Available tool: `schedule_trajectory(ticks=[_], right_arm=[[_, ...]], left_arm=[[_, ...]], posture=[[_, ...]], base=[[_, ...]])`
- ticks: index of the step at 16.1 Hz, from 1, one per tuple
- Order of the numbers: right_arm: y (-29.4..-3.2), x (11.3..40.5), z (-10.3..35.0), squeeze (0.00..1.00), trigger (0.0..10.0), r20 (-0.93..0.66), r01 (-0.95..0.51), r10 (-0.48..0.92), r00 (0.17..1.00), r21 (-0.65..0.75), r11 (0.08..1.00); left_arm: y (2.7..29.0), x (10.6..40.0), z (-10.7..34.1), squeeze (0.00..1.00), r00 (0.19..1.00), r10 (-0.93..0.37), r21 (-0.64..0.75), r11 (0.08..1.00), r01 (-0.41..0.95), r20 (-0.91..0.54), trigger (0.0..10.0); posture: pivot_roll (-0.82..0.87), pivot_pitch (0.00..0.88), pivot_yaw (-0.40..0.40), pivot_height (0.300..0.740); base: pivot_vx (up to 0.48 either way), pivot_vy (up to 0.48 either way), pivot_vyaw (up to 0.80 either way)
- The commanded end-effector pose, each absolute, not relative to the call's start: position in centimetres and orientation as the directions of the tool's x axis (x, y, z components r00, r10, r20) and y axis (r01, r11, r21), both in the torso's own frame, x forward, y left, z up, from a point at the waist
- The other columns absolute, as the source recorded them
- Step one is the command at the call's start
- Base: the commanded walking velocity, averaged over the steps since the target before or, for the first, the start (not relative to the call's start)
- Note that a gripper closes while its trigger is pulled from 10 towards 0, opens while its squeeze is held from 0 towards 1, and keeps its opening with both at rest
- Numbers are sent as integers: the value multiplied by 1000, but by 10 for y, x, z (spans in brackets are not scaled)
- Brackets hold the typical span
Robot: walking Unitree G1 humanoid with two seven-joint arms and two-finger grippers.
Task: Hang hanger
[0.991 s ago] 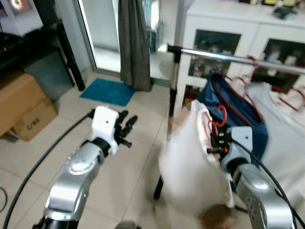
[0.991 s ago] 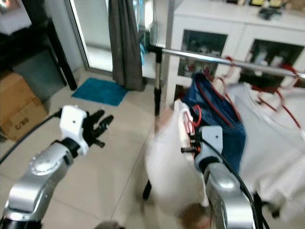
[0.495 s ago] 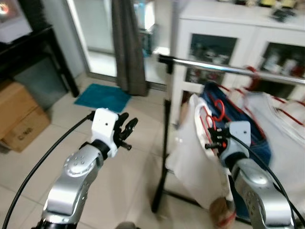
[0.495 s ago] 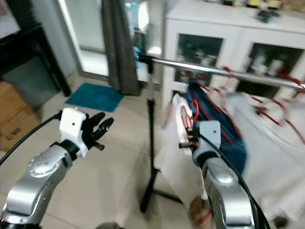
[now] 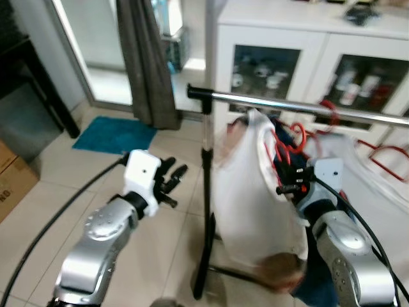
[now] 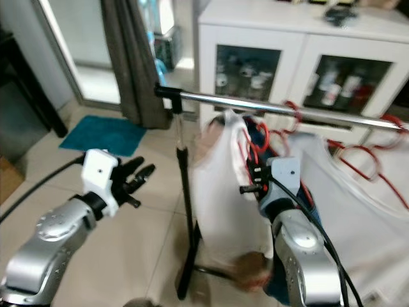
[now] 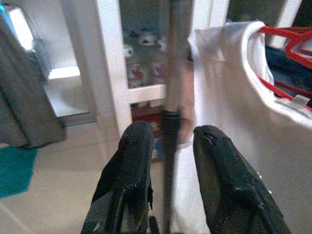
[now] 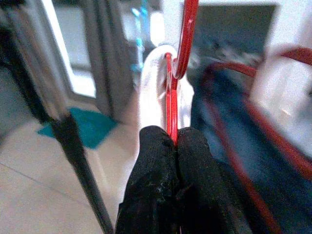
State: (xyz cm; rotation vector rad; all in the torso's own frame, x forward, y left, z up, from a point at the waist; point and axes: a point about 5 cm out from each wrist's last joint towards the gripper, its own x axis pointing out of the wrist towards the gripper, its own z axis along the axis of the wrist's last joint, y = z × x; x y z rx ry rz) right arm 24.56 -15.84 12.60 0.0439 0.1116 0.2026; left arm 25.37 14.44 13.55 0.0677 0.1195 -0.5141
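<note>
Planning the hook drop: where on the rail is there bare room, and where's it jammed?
Bare rail runs from the black end cap above the upright post to the first red hanger hook. Past that it's crowded: hooks, jeans and white shirts. The right gripper, shut on the red hanger carrying a white shirt, sits below that bare stretch.

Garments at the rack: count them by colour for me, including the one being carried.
White shirts: 2, one on the red hanger held by the right gripper, one further along the rail
Blue garment: 1
Total: 3
</note>
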Motion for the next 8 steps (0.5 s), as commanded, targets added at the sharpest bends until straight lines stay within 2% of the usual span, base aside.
schedule_trajectory(ticks=[1,8], right_arm=[[-153,244,134,0,10000,-45,-231,235,971,81,970],[-140,268,156,0,10000,63,-295,291,955,64,953]], left_arm=[[148,252,135,0,860,-491,30,866,499,-137,10000],[134,250,152,0,757,-639,55,758,649,-135,10000]], posture=[[136,38,7,740],[136,40,2,740]], base=[[0,0,0],[0,0,0]])
